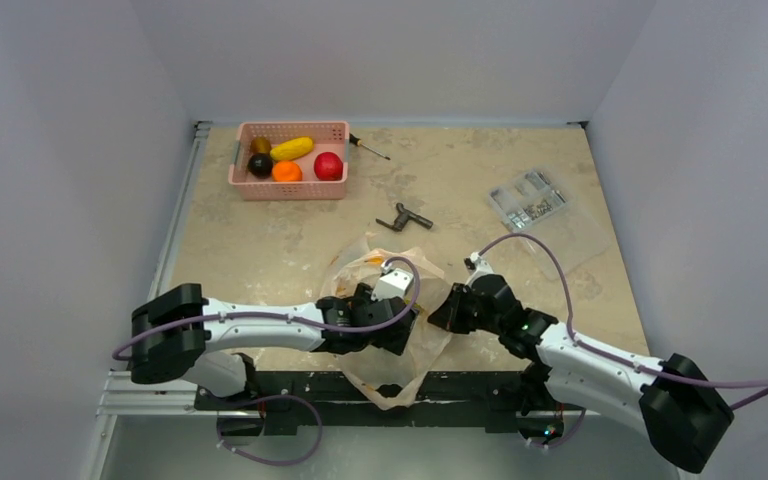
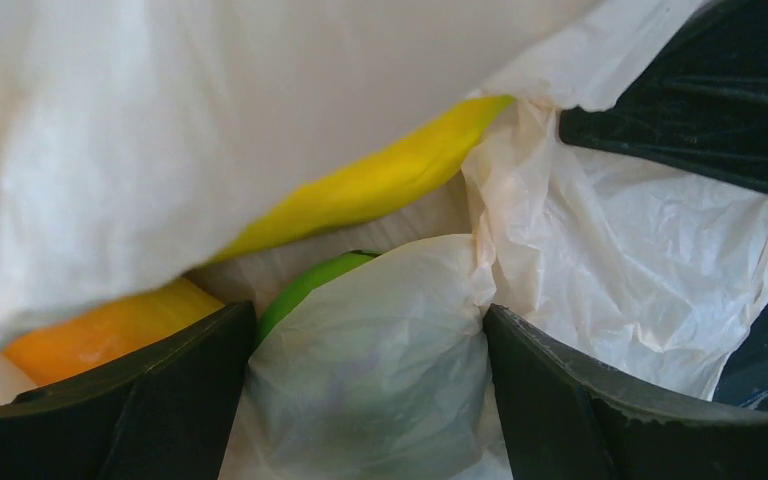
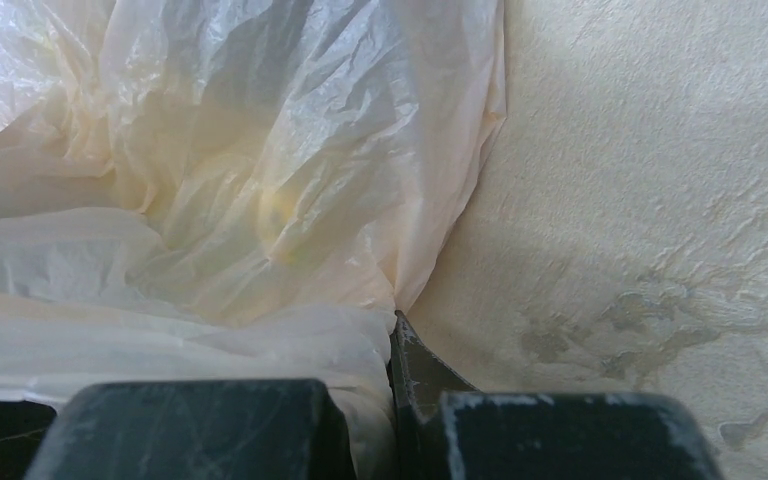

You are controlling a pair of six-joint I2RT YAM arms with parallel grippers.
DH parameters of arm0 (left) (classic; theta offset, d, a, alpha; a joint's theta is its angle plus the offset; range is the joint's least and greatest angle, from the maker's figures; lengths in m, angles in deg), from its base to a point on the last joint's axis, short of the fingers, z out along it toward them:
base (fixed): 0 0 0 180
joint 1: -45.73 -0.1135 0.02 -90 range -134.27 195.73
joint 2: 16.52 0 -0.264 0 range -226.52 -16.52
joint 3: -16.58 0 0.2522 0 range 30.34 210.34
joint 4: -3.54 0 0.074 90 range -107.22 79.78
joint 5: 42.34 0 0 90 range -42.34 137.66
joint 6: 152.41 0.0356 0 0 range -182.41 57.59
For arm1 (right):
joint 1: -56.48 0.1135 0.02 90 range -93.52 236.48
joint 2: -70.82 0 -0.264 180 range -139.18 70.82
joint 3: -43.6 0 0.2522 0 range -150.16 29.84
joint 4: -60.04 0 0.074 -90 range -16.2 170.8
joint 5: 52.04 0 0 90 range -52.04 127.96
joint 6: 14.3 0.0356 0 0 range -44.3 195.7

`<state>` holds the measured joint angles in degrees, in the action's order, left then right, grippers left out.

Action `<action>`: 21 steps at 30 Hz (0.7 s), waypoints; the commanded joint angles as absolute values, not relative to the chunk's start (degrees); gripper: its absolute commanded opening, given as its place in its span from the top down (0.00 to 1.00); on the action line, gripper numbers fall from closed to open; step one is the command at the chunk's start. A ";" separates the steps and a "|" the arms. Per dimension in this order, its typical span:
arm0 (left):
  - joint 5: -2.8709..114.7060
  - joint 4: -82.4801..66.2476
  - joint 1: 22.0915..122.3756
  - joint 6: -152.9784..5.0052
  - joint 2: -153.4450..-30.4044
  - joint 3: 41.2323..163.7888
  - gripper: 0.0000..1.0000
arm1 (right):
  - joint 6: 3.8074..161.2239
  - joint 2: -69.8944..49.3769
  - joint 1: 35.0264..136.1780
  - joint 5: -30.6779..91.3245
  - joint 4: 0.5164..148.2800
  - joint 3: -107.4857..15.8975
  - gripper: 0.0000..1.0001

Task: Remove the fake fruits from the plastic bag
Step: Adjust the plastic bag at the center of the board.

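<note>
The plastic bag (image 1: 388, 290) lies crumpled at the table's near middle. My left gripper (image 1: 400, 328) reaches inside it. In the left wrist view its two fingers sit against both sides of a green ball (image 2: 305, 285) that is mostly wrapped in a fold of bag film. A yellow banana (image 2: 380, 185) lies behind the ball, and an orange-yellow piece (image 2: 100, 335) shows at the left. My right gripper (image 1: 447, 310) is shut on the bag's right edge (image 3: 360, 360) and pinches the film against the table. A dark round fruit (image 1: 260, 165) lies in the pink basket.
The pink basket (image 1: 290, 190) at the back left also holds a yellow fruit, an orange ball and a red apple. A black tool (image 1: 405, 217), a screwdriver (image 1: 370, 148) and a clear packet of small parts (image 1: 528, 200) lie behind the bag.
</note>
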<state>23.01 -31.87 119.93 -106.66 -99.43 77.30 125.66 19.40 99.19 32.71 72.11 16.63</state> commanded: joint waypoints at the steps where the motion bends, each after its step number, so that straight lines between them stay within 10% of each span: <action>1: 25.27 -29.97 121.64 -110.60 -96.14 72.30 0.15 | 124.65 18.95 99.24 31.32 68.15 17.02 1.00; 6: 24.84 -22.68 121.67 -112.24 -97.41 67.83 0.12 | 124.45 16.78 99.28 32.52 65.81 16.66 1.00; 15: 11.98 -29.59 114.85 -106.38 -106.91 79.09 0.48 | 126.34 7.43 98.95 34.64 61.30 8.84 1.00; 21: 17.02 -29.08 109.32 -95.40 -99.51 83.36 0.48 | 121.27 10.74 98.08 40.71 68.25 1.71 1.00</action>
<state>17.05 -27.54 111.08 -103.62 -105.07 79.14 125.26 6.81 98.52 35.75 66.60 6.57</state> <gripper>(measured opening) 0.804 0.004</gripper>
